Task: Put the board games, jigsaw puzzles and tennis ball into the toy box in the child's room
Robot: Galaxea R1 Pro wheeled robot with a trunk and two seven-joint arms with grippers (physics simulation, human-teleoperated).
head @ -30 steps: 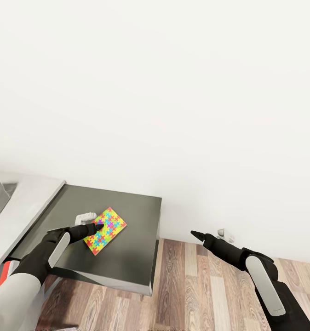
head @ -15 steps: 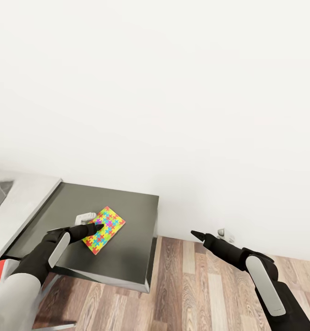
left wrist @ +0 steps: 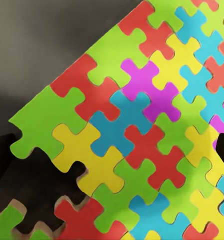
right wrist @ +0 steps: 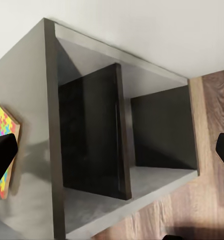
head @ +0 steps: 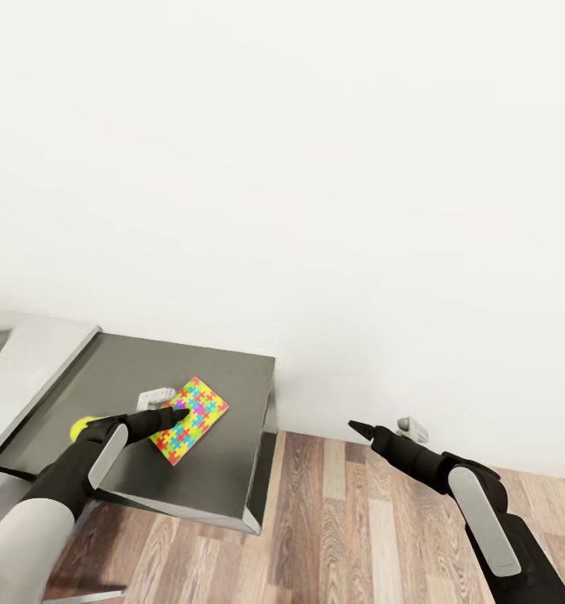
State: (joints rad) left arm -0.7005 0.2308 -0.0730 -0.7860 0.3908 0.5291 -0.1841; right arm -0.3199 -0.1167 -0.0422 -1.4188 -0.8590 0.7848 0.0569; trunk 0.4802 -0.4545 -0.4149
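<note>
The left end effector is wide open over the jigsaw puzzle, presumably to carry it to the toy box. The puzzle lies on the dark worktop, the tennis ball near it. The right end effector hangs idle, wide open, well apart from the puzzle.

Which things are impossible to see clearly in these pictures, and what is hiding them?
- Head view: the left gripper lies over the multicolour flat jigsaw puzzle; whether its jaws hold the puzzle cannot be told.
- Head view: the small yellow-green tennis ball is partly hidden behind the left arm.
- Head view: the pale grey-white table is cut off by the left edge.
- Head view: the right gripper looks shut, but it is too small to show its open jaws.
</note>
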